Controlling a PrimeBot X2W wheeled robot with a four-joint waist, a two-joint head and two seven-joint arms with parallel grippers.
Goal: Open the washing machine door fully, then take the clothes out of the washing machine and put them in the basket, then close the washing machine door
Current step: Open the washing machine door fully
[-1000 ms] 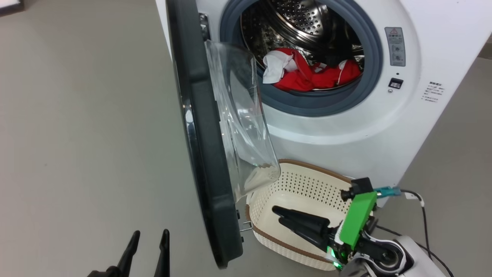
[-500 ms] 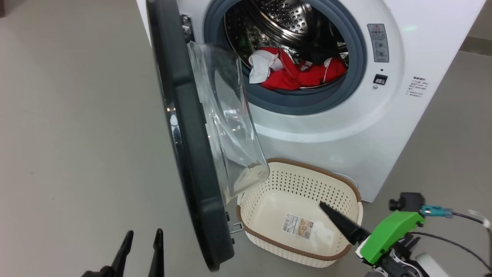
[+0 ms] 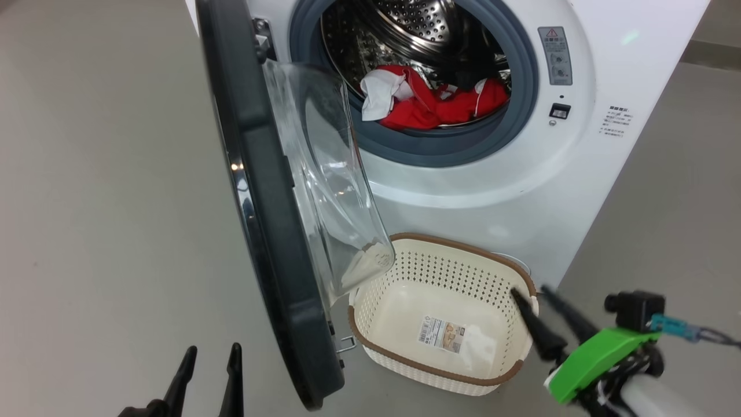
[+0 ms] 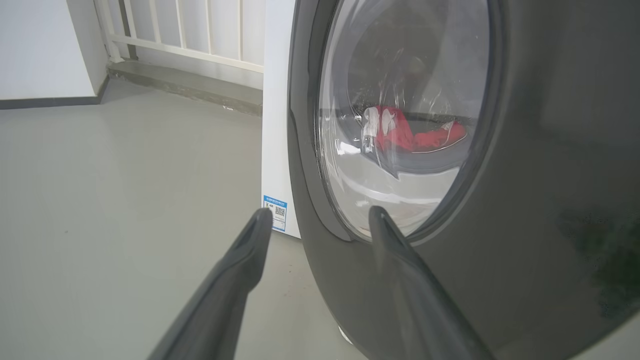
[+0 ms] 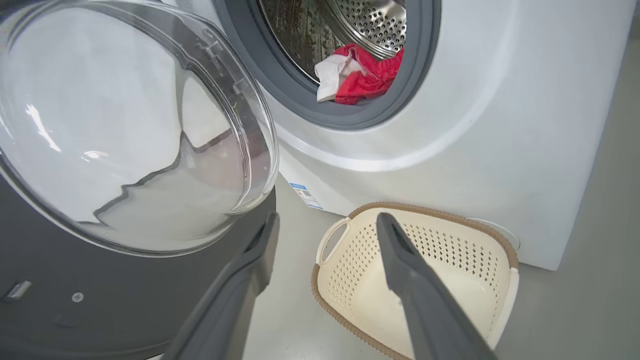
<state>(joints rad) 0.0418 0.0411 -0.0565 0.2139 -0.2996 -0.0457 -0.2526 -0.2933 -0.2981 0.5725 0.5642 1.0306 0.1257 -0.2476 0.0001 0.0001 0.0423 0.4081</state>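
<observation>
Long dark fingers (image 3: pixel 537 327), green wrist housing (image 3: pixel 596 362)

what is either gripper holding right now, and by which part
Nothing. The left gripper and right gripper are both open and empty; the clothes lie in the drum.

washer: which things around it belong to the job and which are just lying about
For the job: door, clothes, washer, basket.
Just there: floor, railing.
</observation>
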